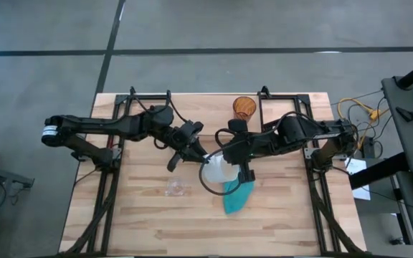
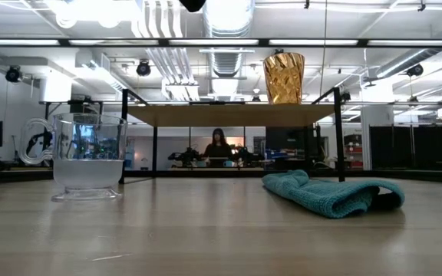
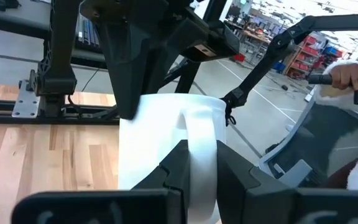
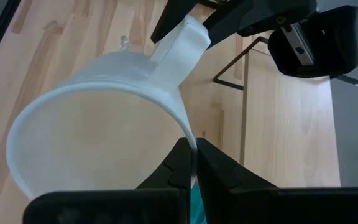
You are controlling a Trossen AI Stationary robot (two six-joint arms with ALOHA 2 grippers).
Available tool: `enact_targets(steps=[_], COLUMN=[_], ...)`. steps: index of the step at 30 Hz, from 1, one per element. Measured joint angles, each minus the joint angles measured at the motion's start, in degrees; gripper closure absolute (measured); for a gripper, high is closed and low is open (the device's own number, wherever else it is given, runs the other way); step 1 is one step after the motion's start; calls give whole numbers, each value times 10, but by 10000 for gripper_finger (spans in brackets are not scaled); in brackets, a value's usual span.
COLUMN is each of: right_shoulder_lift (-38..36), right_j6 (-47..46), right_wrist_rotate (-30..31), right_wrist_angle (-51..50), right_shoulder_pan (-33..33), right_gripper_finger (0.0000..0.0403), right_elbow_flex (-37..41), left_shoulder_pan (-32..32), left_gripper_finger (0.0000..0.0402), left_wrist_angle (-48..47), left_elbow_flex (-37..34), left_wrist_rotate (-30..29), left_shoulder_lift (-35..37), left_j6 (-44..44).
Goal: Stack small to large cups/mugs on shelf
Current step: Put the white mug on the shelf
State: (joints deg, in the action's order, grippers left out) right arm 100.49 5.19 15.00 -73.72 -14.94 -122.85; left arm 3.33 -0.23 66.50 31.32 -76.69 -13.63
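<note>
The white mug [image 1: 216,170] hangs between both claws: the right gripper [image 4: 193,151] pinches its rim, the left gripper [image 3: 199,163] clamps its handle. The clear glass [image 1: 175,188] stands just below the left claw. The amber cup [image 1: 244,107] stands on the shelf [image 2: 229,115], beyond both.

Amber cup [image 2: 284,77] on shelf [image 2: 229,115]; cloth [image 2: 332,192] on table [image 2: 206,238].

In the left wrist view, the lower part of the white mug [image 3: 166,143] is cut off by the frame's bottom edge and hidden behind the dark fingers [image 3: 173,180]. In the high view, arms cover much of the mug at centre. The low view misses both hands.
</note>
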Motion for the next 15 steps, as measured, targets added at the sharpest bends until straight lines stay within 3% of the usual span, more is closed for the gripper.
enact_targets(steps=[15], right_shoulder_lift=[-1], right_j6=[-2], right_wrist_rotate=[-1], right_wrist_angle=[-24], right_shoulder_pan=[0], right_gripper_finger=[394], right_elbow_flex=[-25], left_shoulder_pan=[-4], left_gripper_finger=[374], left_wrist_angle=[-9], left_elbow_flex=[-2], left_wrist_rotate=[-4], left_shoulder_lift=[-1], left_j6=[14])
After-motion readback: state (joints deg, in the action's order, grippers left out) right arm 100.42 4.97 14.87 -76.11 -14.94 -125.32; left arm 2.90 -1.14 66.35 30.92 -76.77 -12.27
